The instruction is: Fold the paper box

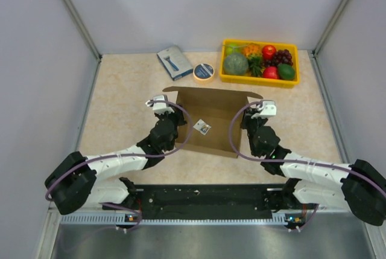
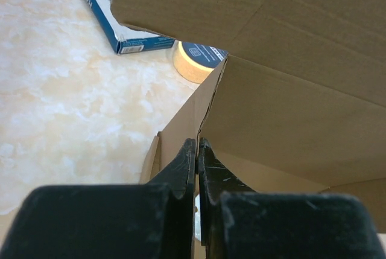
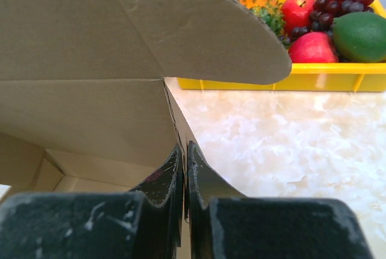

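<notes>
paper box (image 1: 217, 111) flap overhangs both jaws; outward of each, open table (image 1: 126, 102); ahead, tape roll (image 1: 204, 72) and packet (image 1: 174, 61) left, tray (image 1: 253, 81) right.

Pale grey walls (image 1: 199, 5), beige marbled tabletop (image 1: 120, 102)

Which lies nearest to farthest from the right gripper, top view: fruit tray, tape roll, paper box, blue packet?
1. paper box, in its grip
2. yellow fruit tray, ahead
3. tape roll, ahead left
4. blue packet, farthest left
</notes>
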Available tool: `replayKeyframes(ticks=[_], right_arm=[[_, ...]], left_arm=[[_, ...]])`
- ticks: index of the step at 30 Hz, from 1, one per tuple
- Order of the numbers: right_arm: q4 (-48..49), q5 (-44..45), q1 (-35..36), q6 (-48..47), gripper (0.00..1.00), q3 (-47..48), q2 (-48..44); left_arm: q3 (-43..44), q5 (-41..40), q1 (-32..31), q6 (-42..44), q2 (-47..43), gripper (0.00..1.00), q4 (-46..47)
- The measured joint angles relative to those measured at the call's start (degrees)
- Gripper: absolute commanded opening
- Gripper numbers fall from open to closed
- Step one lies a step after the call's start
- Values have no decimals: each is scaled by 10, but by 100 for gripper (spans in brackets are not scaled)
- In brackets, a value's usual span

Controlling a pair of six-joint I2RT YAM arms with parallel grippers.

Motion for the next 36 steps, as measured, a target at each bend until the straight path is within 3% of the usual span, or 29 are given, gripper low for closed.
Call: replayKeyframes(ticks=[8,16,20,22,24,27,31,36], right_arm=[[-72,3,0,73,0,18,-16],[-209,33,3,151,0,85,8],[-199,35,8,155,5,67,6],[-176,31,10,151,16,37,4],[-181,21,13,153,44,11,-2],[-254,-2,23,163,66,-8,-36],[-447,-58,45,213,71,28,-125],[-717,-202,66,284,76,150,-273]], left_arm=[[-47,18,-6,-3,-40,0,11],[-73,31,-7,-1,-50,0,13],[-82,38,-7,-1,-50,0,10],[-88,40,-8,-1,-50,0,10],[-96,42,-8,-1,-48,0,8],[-107,42,-10,-1,-41,0,6],[-112,42,-11,-1,-32,0,6],[-116,40,-12,-1,-25,0,6]])
